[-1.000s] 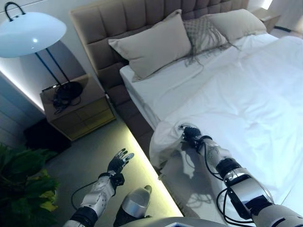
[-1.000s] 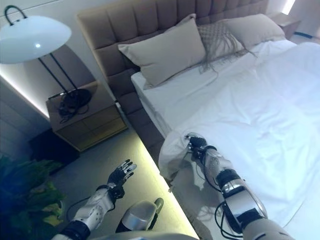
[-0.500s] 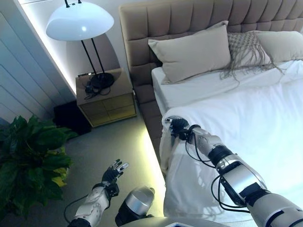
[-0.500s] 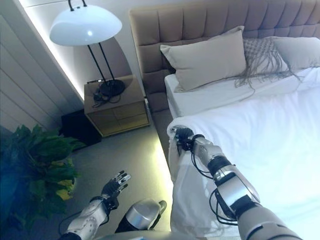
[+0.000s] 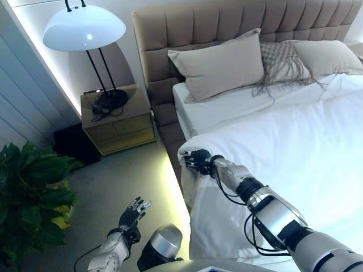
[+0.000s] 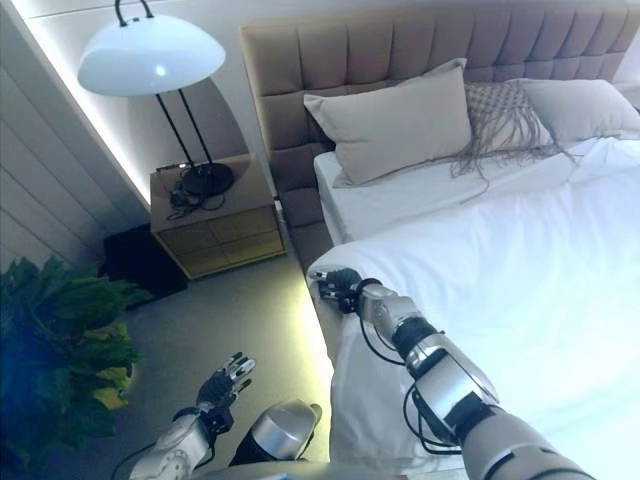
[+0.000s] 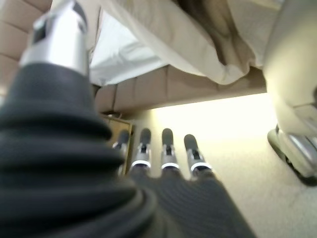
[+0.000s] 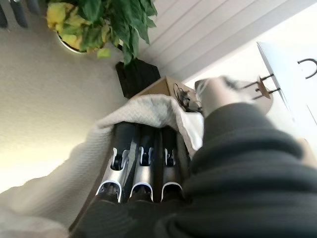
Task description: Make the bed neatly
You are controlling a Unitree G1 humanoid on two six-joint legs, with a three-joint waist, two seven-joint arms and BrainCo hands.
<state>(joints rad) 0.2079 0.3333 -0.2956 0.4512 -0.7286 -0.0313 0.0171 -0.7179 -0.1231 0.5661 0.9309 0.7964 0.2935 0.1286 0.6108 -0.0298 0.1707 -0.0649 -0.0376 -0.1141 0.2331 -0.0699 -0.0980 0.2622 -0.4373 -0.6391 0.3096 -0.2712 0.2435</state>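
Observation:
A white duvet (image 5: 295,141) covers the bed, its near corner hanging over the bed's side. My right hand (image 5: 196,159) is shut on that corner at the bed's left edge, below the pillows; in the right wrist view the cloth (image 8: 148,111) wraps over my curled fingers (image 8: 141,163). A large beige pillow (image 5: 218,65), a fringed cushion (image 5: 281,59) and another pillow (image 5: 326,56) lean on the padded headboard (image 5: 187,28). A strip of white sheet (image 5: 227,110) shows between duvet and pillows. My left hand (image 5: 134,212) is open and empty, low over the floor beside the bed.
A wooden nightstand (image 5: 116,122) with a black-based lamp (image 5: 85,28) and cables stands left of the bed. A leafy potted plant (image 5: 31,192) stands at the far left. A lit strip runs along the bed's base (image 5: 173,187).
My right hand has drawn the duvet corner up the bed's edge toward the pillows. The camera has shifted. My left hand stays open low over the floor.

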